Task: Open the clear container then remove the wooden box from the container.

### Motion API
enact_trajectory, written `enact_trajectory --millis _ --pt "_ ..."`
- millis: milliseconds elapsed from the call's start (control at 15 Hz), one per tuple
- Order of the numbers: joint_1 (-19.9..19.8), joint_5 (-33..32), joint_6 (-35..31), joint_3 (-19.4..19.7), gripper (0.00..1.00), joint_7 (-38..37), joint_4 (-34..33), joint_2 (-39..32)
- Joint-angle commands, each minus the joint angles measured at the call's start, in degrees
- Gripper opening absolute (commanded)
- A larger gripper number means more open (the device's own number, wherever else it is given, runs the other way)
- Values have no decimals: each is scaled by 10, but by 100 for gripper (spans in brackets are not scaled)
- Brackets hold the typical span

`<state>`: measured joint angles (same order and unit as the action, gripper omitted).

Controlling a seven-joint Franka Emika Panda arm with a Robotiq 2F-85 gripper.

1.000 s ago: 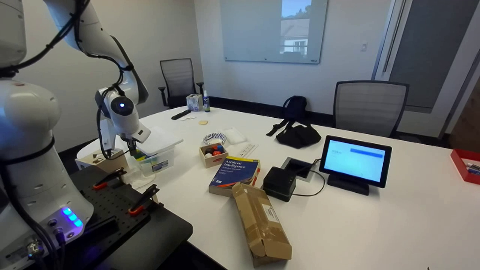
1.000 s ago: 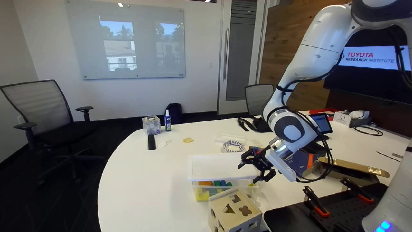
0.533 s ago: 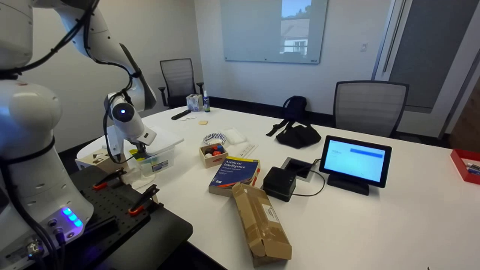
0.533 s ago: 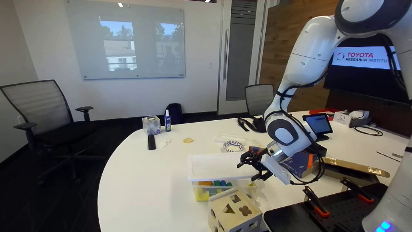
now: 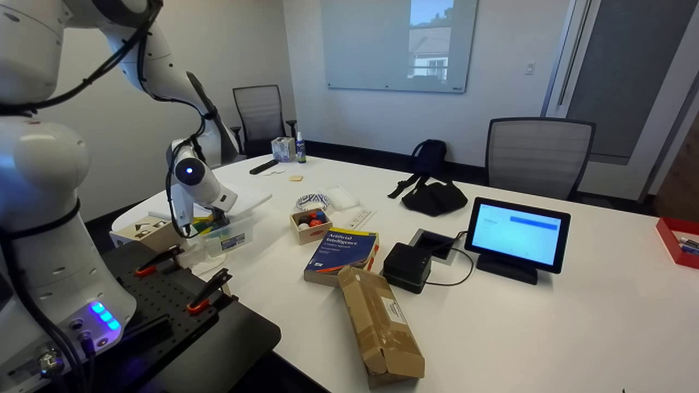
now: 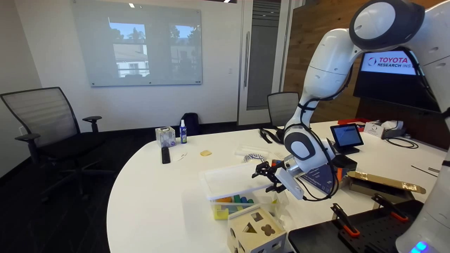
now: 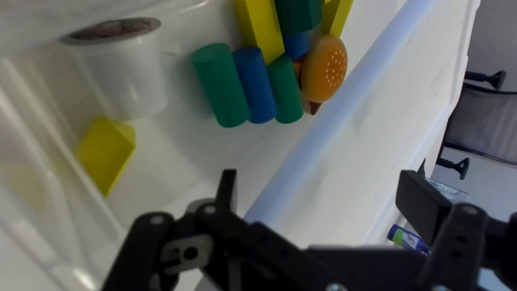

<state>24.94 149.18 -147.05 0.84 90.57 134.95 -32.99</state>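
Note:
The clear container (image 5: 248, 228) stands on the table near my base, holding coloured blocks (image 7: 224, 89) and a white cup (image 7: 129, 81). Its white lid (image 6: 228, 181) lies askew and tilted, leaving the near side uncovered. My gripper (image 6: 261, 182) is open at the lid's near edge; in the wrist view the gripper (image 7: 317, 176) has the lid between its spread fingers, not clamped. A pale wooden box with cut-out shapes (image 6: 255, 228) stands outside, right beside the container. A smaller wooden box of balls (image 5: 310, 232) stands farther away. No wooden box shows inside the container.
A blue-and-yellow book (image 5: 344, 251), a brown package (image 5: 382, 327), a black device (image 5: 407, 265) and a tablet screen (image 5: 519, 234) lie along the table. A patterned bowl (image 5: 313, 202) is behind the tub. Clamps (image 6: 346, 221) stand up from the black base board.
My gripper has moved in over the container toward its far side. The lid has shifted away and turned, tilting more, so more of the container's inside is uncovered. The wooden boxes have not moved.

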Motion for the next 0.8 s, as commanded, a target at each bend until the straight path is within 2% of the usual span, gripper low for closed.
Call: enact_trajectory --millis 0,200,733 --pt "-9 -1 37 12 100 2 -28 -15" --pt "-23 -1 70 17 100 5 -41 -22" --pt "-58 -2 100 14 100 -13 -44 -10"
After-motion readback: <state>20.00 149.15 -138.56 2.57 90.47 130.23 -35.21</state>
